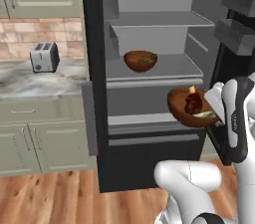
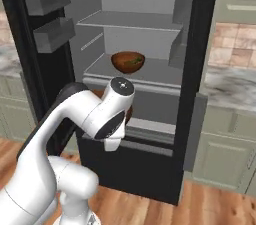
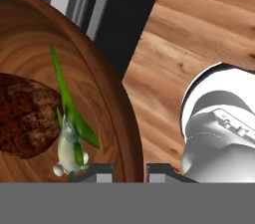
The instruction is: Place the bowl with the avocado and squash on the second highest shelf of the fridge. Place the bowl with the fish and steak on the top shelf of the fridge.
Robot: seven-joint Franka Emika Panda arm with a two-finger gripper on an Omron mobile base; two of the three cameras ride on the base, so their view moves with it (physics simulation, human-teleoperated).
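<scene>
No legible text, labels or signs.

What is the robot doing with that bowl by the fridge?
The robot's end effector is holding a wooden bowl by its rim, in front of the open fridge. Inside this bowl are a dark steak and a fish. Another bowl, with something green inside, already sits on the second highest shelf. The top shelf above it has no bowl yet, so the held bowl has not yet been put away.
</scene>
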